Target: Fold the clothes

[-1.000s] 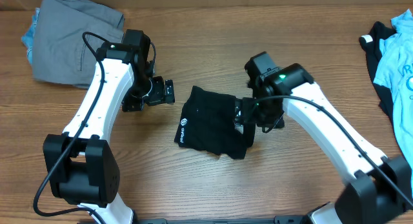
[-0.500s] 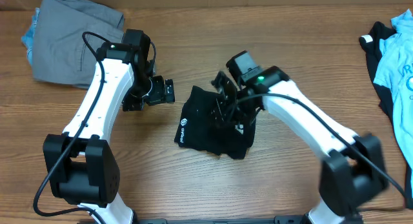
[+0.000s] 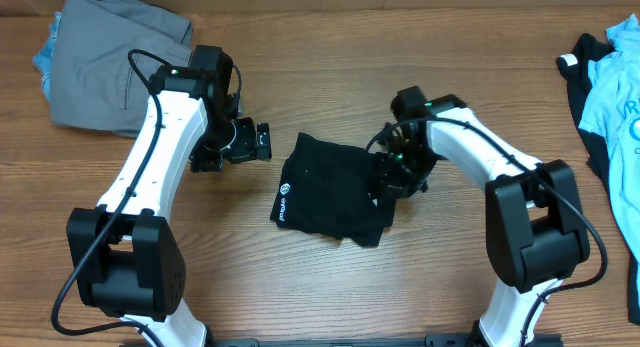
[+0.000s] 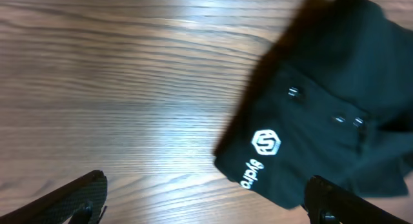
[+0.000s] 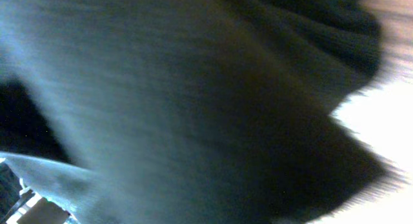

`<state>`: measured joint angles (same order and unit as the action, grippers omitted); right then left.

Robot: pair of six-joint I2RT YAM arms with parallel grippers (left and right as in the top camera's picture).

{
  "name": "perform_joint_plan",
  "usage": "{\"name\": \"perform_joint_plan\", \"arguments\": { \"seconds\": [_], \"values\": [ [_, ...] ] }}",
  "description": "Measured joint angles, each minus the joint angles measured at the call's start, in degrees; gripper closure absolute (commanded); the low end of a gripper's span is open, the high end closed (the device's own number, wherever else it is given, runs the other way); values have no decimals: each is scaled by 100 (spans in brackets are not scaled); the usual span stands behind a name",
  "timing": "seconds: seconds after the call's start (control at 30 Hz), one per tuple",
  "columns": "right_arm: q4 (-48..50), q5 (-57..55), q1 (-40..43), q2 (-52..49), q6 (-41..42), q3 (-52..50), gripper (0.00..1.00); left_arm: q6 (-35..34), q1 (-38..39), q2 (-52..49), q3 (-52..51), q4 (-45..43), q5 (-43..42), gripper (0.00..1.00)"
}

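There — right fingers (image 3: pixel 390 177) buried in the black T-shirt (image 3: pixel 325 187) at centre of the worktop (image 3: pixel 330 287), grip impossible to tell; left fingers (image 4: pixel 71 198) wide. Careless tug — fold bunches.

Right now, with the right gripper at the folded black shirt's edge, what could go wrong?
The right gripper sits at the right edge of the black T-shirt; its wrist view shows only blurred fabric, so pulling away might drag the fold open.
The left gripper hangs open beside the shirt, not touching it, so nothing pins the cloth.
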<state>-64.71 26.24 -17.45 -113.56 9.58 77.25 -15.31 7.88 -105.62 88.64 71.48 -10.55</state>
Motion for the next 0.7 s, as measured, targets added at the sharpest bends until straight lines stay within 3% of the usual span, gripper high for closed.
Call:
{"name": "perform_joint_plan", "arguments": {
  "seconds": [0.2, 0.33, 0.4, 0.53, 0.7],
  "values": [
    [-133, -227, 74, 2, 79, 0, 94, 647, 249, 0, 0, -101, -859, 13],
    [-299, -216, 87, 22, 87, 70, 94, 861, 723, 0, -17, -149, -1145, 48],
    [-332, -138, 87, 111, 90, 155, 92, 903, 968, 0, -74, -271, -1233, 60],
    [-317, 160, 90, 525, 87, 428, 85, 839, 1471, 0, -498, -890, -1344, 64],
    [-181, 529, 92, 905, 85, 647, 84, 579, 2022, 0, -1202, -1773, -1569, 67]
  ]
}}
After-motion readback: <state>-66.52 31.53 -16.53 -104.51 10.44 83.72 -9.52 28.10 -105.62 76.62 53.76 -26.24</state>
